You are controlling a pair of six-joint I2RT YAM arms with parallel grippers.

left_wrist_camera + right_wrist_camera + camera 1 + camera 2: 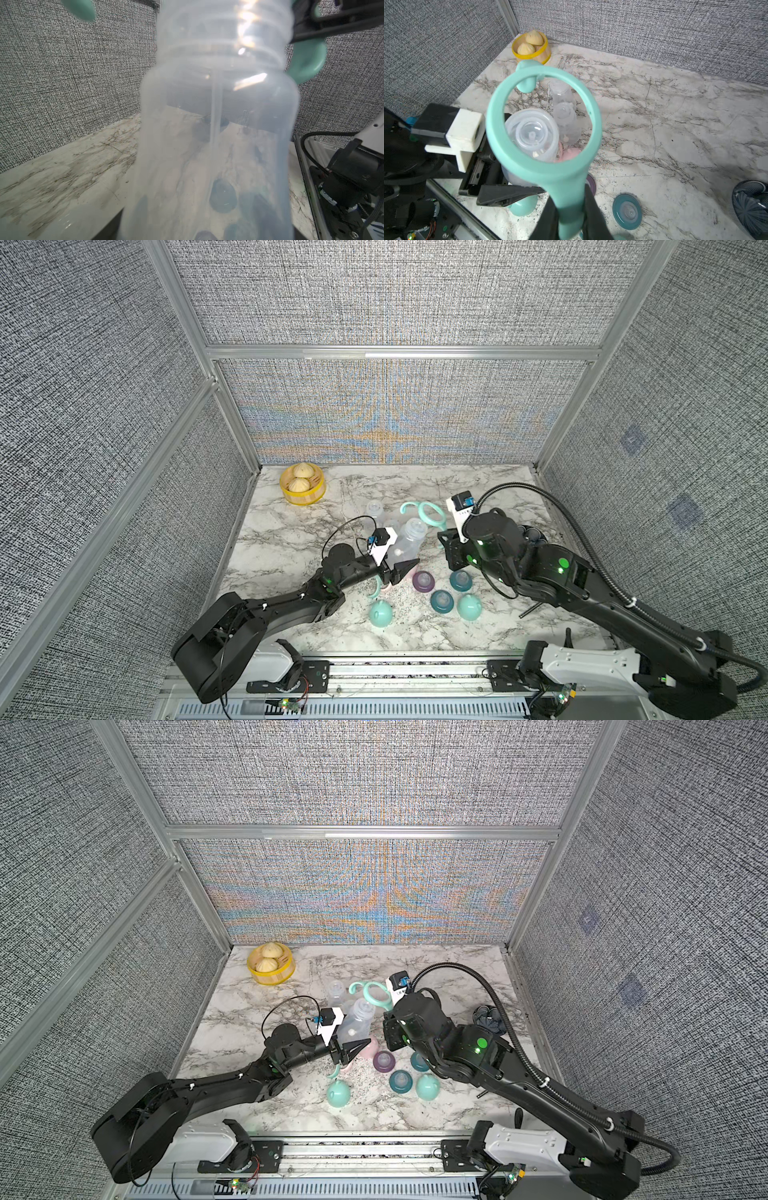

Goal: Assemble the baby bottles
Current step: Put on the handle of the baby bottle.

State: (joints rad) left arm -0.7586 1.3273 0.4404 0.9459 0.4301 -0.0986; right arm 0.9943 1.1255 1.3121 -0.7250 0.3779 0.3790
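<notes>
Grey woven fabric walls (pixel 374 302) in aluminium frames close in a white marble-look counter (pixel 291 539) veined in grey. At eleven o'clock stands a round yellow basket (pixel 309 501) with two pale pleated buns (pixel 299 484) in it.

Near the middle, the left hand (pixel 405 566) is clamped wide on the base of a clear bottle (pixel 410 537). The bottle is smooth see-through plastic, tilted with its open threaded neck toward one o'clock. What is inside it I cannot tell. A second bottle (pixel 372 510), also clear, lies just behind it at twelve o'clock. Under the left hand sit a pink ring (pixel 368 1050) and a curved mint handle (pixel 375 588).

Toward six o'clock lie loose parts: a mint dome cap (pixel 381 612) with small ears, a purple collar (pixel 424 581), two teal collars (pixel 441 600) and a second mint cap (pixel 469 607). The collars are round, each with a clear nipple in its centre.

The right hand (pixel 571 220) grips the stem of a mint handle ring (pixel 539 171), a smooth hoop held over the clear bottle's neck. The bottle's mouth shows through the hoop in the right wrist view, and whether they touch I cannot tell. At three o'clock sits a dark ribbed bowl (pixel 490 1020), partly hidden by the right arm.
</notes>
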